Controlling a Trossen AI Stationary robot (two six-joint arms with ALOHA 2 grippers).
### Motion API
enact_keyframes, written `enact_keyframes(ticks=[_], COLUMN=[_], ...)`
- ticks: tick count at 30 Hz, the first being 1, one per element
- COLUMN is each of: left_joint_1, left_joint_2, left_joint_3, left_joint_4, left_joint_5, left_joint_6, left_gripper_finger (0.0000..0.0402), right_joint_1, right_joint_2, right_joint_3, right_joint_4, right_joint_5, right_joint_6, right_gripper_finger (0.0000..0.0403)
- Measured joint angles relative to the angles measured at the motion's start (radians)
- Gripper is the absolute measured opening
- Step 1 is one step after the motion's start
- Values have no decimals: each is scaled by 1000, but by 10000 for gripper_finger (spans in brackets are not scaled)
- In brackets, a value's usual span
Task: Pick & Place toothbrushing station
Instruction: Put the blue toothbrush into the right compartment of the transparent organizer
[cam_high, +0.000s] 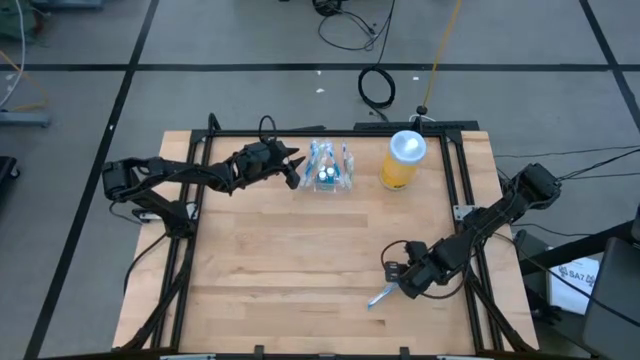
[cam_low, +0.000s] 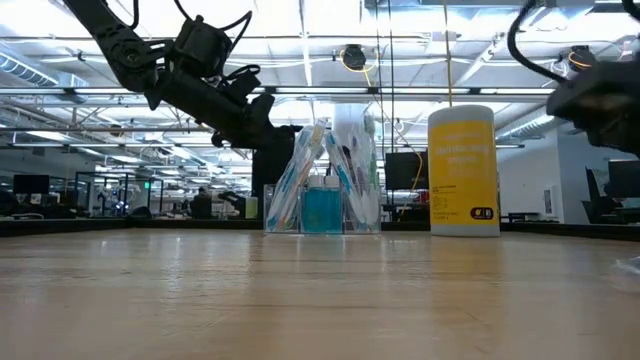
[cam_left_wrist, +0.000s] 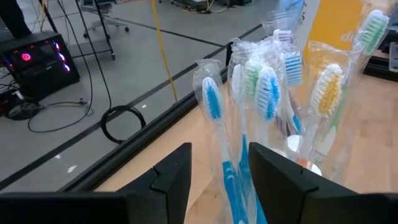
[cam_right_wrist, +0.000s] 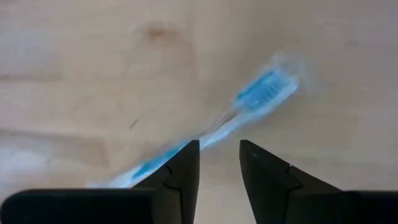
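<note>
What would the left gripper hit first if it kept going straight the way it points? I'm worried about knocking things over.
Most likely the wrapped toothbrushes standing in the clear holder: the left gripper has its fingers open just short of them. The yellow jar stands beyond.

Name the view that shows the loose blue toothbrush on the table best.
The right wrist view: the blue toothbrush lies on bare wood just past the open right gripper, with its bristle head visible. The high view shows it only as a small sliver beside that gripper. The low view and the left wrist view do not show it.
</note>
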Motion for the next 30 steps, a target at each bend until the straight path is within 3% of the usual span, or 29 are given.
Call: enact_keyframes(ticks=[7,11,20,27,30], left_joint_1=[0,0,0,0,0], left_joint_2=[0,0,0,0,0], left_joint_3=[0,0,0,0,0], left_joint_4=[0,0,1,2,2], left_joint_5=[0,0,0,-1,-1], left_joint_6=[-1,-1,1,2,1], left_gripper_finger=[166,166,166,166,166], right_joint_1=[1,0,2,2,1], right_joint_2=[-5,-5,-3,-11,-31], right_joint_3=[-117,-175,-208,-210,-215], right_joint_4=[108,131,112,204,328], right_joint_5=[8,13,58,178,344], right_joint_6=[22,-68,-183,-278,-378], right_gripper_finger=[109,100,15,13,5])
